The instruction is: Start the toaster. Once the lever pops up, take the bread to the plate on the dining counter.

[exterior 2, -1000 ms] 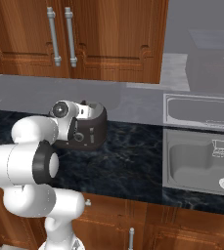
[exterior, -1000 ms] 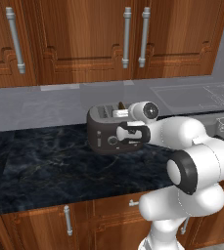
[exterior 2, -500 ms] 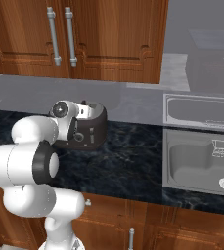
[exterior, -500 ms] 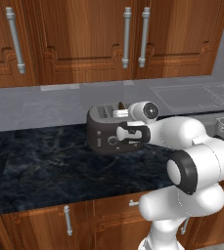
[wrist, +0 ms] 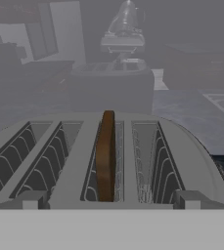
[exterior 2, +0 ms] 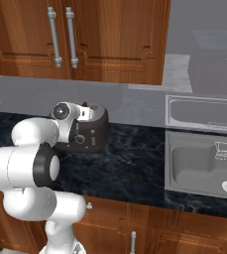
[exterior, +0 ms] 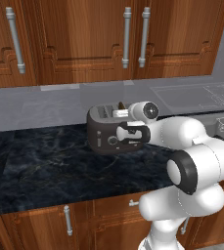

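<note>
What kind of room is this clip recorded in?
A rendered home kitchen, by the look of it. A squat dark grey four-slot toaster sits on a black marbled counter, wooden wall cabinets with metal bar handles hang above, and a steel sink is set into the counter.

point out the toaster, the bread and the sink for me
toaster (exterior: 103,134), left base view, on its dark front face
bread (wrist: 105,156), hand view, on the slice's top edge in the slot
sink (exterior 2: 197,166), right base view, on the basin floor
</note>
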